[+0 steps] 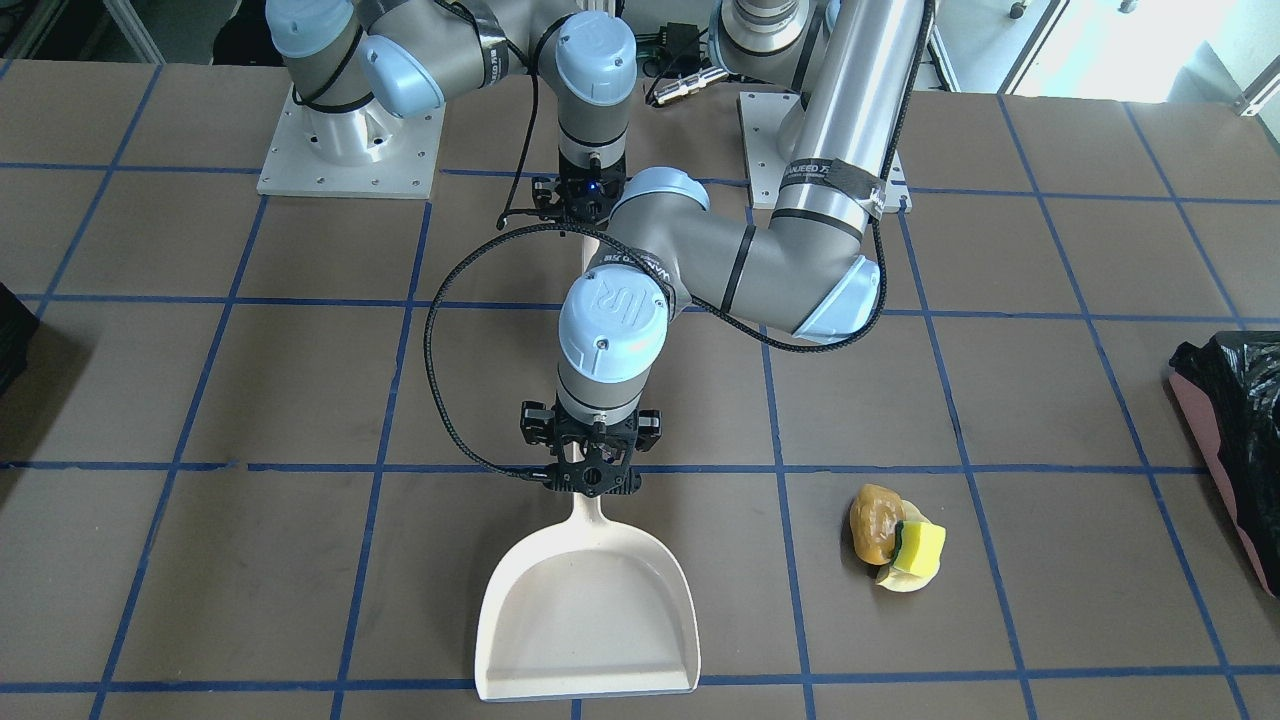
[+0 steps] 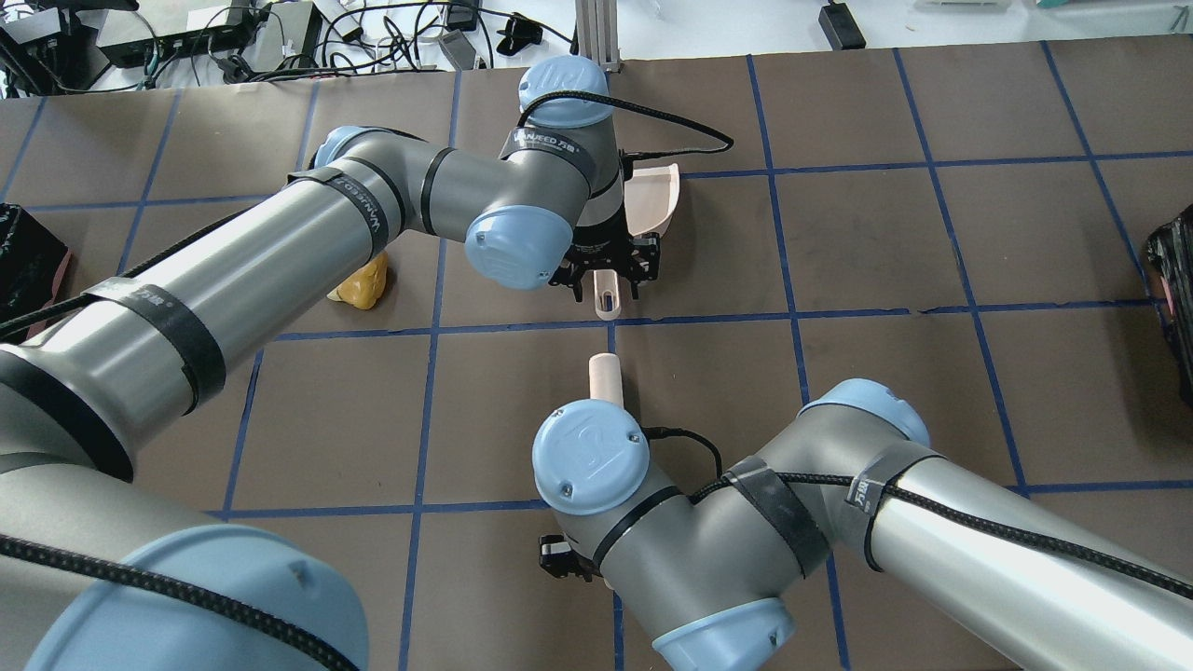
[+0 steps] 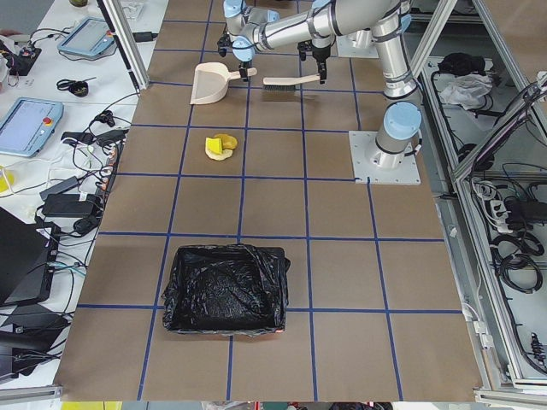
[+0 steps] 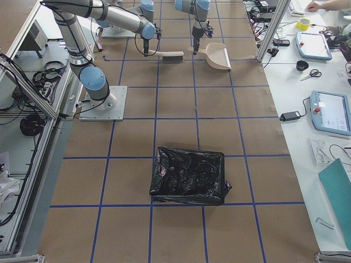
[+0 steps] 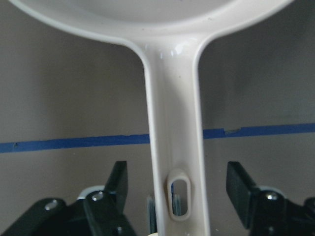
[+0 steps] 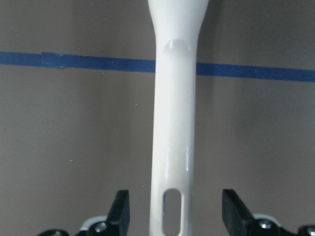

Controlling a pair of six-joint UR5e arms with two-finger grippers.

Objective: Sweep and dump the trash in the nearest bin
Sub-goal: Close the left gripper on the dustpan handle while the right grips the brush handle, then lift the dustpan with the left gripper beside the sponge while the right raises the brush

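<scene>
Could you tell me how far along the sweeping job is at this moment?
Done: nothing swept yet; the trash lies on the table, outside the dustpan. In hand: the left gripper has open jaws either side of the dustpan handle, the right gripper likewise at the brush handle; neither is grasped. Left: grasp, sweep, dump in the bin.

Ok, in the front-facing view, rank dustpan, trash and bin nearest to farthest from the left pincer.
1. The dustpan, its handle right at the left pincer.
2. The trash, on the robot's left.
3. The bin, farthest left, at the view's edge.
</scene>
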